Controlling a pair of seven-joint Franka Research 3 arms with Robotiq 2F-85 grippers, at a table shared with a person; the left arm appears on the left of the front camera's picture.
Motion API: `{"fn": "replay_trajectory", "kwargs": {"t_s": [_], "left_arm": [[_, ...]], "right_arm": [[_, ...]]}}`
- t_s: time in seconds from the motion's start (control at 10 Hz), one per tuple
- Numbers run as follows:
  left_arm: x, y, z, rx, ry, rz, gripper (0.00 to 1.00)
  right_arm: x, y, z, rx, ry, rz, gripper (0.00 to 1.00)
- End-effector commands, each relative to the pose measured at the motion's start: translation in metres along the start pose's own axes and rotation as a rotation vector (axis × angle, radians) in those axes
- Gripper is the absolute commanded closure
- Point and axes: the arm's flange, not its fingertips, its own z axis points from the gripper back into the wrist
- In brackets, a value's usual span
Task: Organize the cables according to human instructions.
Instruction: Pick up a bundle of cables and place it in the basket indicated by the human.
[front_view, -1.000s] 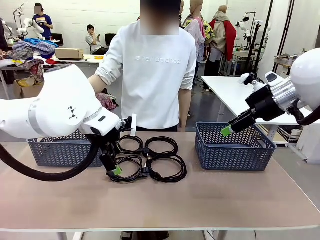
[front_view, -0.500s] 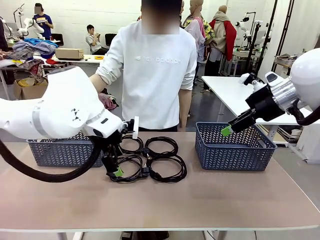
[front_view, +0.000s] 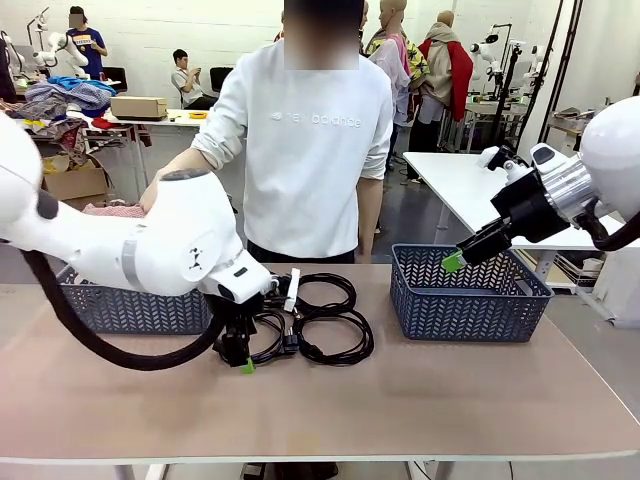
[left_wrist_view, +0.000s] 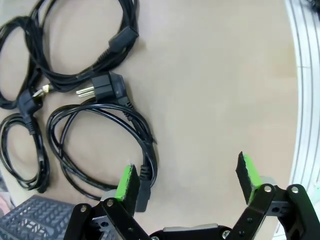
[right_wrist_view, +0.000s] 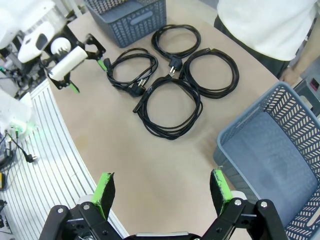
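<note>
Several cables lie as flat black coils mid-table: a front-left coil (front_view: 268, 338), a front-right coil (front_view: 335, 338) and a back-right coil (front_view: 325, 292). My left gripper (front_view: 243, 360) hangs open just above the table at the front-left coil's near edge. In the left wrist view that coil (left_wrist_view: 150, 150) lies beside one green pad (left_wrist_view: 127, 181), and the open left gripper (left_wrist_view: 187, 177) spans bare tabletop. My right gripper (front_view: 455, 262) hovers open high over the table, on the near side of the right basket. The right wrist view looks past the open right gripper (right_wrist_view: 162, 191) down on the coils (right_wrist_view: 170, 105).
A blue-grey basket (front_view: 470, 300) stands at the right and another (front_view: 130, 310) at the left behind my left arm. A person in a white top (front_view: 310, 140) stands at the far edge. The table's front half is bare.
My left arm has swung right and lowered, bringing its open gripper from over the front-left coil to that coil's near edge. The right arm has not moved.
</note>
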Motion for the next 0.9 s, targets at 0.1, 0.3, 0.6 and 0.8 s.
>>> {"fn": "replay_trajectory", "kwargs": {"t_s": [0.1, 0.3, 0.6, 0.8], "left_arm": [[0.003, 0.023, -0.023, 0.021, 0.041, 0.010, 0.00], [0.005, 0.034, -0.037, -0.005, 0.059, 0.021, 0.00], [0.009, 0.052, -0.051, 0.002, 0.083, 0.031, 0.00], [0.007, 0.056, -0.057, -0.012, 0.111, 0.048, 0.00]], "right_arm": [[-0.001, -0.003, -0.002, 0.020, -0.024, 0.015, 0.00], [-0.001, -0.003, -0.002, 0.020, -0.024, 0.015, 0.00], [-0.001, -0.003, -0.002, 0.020, -0.024, 0.015, 0.00], [-0.001, -0.003, -0.002, 0.020, -0.024, 0.015, 0.00]]}}
